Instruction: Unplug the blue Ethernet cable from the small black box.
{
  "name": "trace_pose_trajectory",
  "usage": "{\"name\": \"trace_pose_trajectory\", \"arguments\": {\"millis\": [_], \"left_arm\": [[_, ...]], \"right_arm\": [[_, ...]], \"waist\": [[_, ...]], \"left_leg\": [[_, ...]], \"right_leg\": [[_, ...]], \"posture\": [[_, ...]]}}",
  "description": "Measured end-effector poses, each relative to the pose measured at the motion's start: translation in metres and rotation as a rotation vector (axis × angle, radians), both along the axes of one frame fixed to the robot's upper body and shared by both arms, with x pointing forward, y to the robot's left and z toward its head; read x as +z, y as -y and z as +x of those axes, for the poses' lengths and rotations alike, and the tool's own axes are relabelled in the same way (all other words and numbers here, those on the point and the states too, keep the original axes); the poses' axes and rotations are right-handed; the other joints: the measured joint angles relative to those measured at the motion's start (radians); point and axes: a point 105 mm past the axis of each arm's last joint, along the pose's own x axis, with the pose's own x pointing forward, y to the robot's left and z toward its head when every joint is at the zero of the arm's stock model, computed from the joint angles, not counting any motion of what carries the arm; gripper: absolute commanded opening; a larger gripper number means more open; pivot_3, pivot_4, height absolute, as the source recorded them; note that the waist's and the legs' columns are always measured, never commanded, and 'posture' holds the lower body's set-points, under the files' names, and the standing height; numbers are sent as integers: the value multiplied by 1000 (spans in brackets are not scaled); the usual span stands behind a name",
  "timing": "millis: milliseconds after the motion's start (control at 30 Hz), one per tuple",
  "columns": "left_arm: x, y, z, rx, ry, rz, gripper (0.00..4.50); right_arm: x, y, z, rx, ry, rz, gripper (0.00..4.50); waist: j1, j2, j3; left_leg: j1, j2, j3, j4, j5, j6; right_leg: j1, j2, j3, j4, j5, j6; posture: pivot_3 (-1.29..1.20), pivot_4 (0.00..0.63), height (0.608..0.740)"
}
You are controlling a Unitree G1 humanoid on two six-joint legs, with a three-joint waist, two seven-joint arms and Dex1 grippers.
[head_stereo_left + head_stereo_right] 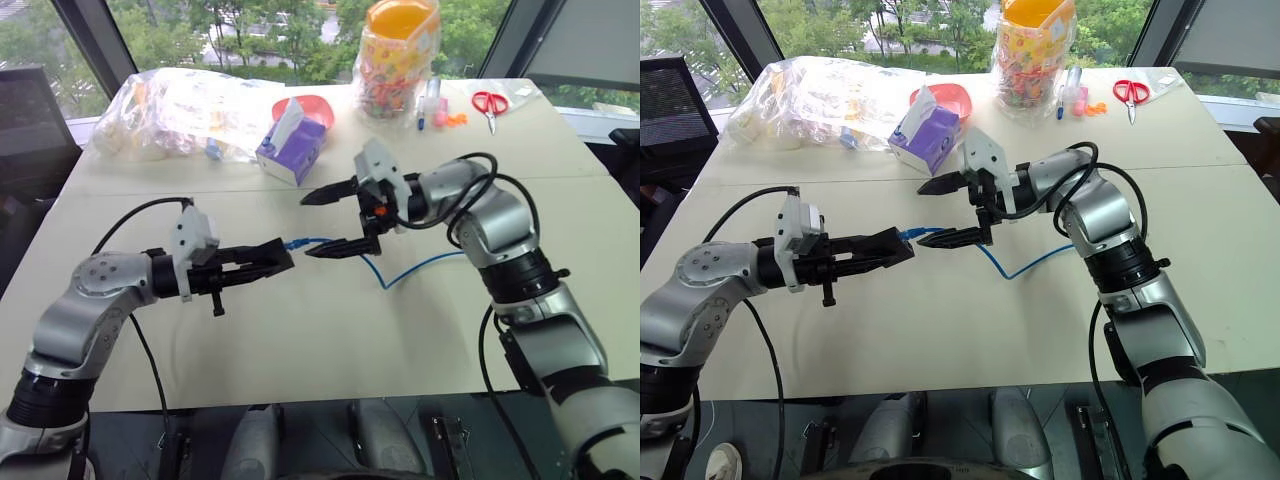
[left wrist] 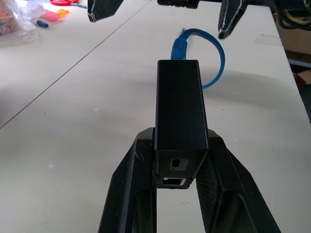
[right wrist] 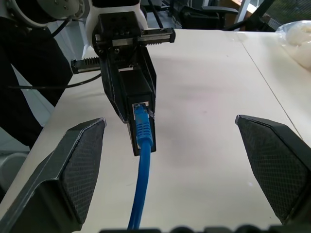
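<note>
Left gripper [image 1: 262, 262] pinches the small matte black rectangular box [image 2: 179, 109] between its two black fingers [image 2: 127, 194], held up off the cream tabletop [image 1: 330, 330]. Bright blue thin Ethernet cable [image 3: 142, 160] is plugged into the box's front port, boot seated; the cord loops down onto the table and trails off toward the robot's right. Right gripper [image 1: 335, 220] faces the box end-on, fingers spread wide, one on either side of the cable, touching neither cable nor box. Purple tissue box [image 1: 292, 148] sits farther back, well apart.
</note>
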Motion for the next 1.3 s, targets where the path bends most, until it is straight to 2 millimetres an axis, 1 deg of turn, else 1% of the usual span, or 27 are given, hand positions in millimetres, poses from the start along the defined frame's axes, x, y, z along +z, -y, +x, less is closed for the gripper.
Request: {"name": "trace_pose_trajectory", "arguments": {"millis": [233,467,533,600,633,667,733,800,833,1100,1167,1300], "left_arm": [[3,2,2,5,-1,-14,488],[2,3,2,4,-1,-18,488],[2,3,2,4,-1,-19,488],[2,3,2,4,-1,-19,488],[2,3,2,4,0,-19,488],[2,3,2,4,1,-19,488],[3,2,3,10,3,-19,488],[2,-1,5,23,0,-20,488],[2,-2,6,30,-1,-21,488],[1,-2,5,23,3,-12,488],[1,-2,5,15,24,1,488],[-1,-1,1,-39,116,81,488]], "right_arm": [[-10,-7,2,-31,3,18,4468],[-10,-8,2,-36,1,22,4468],[-10,-8,2,-35,0,21,3977],[-10,-8,2,-33,0,21,3190],[-10,-8,2,-32,0,20,2780],[-11,-8,2,-31,0,20,2225],[-11,-9,-1,-16,1,17,1344],[-10,-10,-4,1,4,14,259],[-10,-10,-6,10,6,10,51],[-12,-9,-7,17,5,2,51],[-12,-9,-9,24,8,-2,51],[-15,-8,-13,59,25,-32,51]], "waist": [[0,0,0],[0,0,0],[0,0,0],[0,0,0],[0,0,0],[0,0,0],[0,0,0],[0,0,0],[0,0,0],[0,0,0],[0,0,0],[1,0,0]], "left_leg": [[0,0,0,1,0,0],[0,0,0,1,0,0],[0,0,0,1,0,0],[0,0,0,1,0,0],[0,0,0,1,0,0],[0,0,0,1,0,0],[0,0,0,1,0,0],[0,0,0,1,0,0],[0,0,0,1,0,0],[0,0,0,1,0,0],[0,0,0,1,0,0],[0,0,0,1,0,0]], "right_leg": [[0,0,0,0,0,0],[1,0,0,0,0,0],[1,0,0,0,0,0],[1,0,0,0,0,0],[1,0,0,0,0,0],[1,0,0,0,0,0],[1,0,0,0,0,0],[1,0,0,0,0,0],[1,0,0,0,0,0],[1,0,0,0,0,0],[1,0,0,0,0,0],[1,0,0,0,0,0]], "posture": [[0,150,740],[0,150,740],[0,150,740],[0,150,740],[0,150,740],[0,150,740],[0,150,740],[0,150,740],[0,150,740],[0,150,740],[0,150,740],[0,150,740]]}}
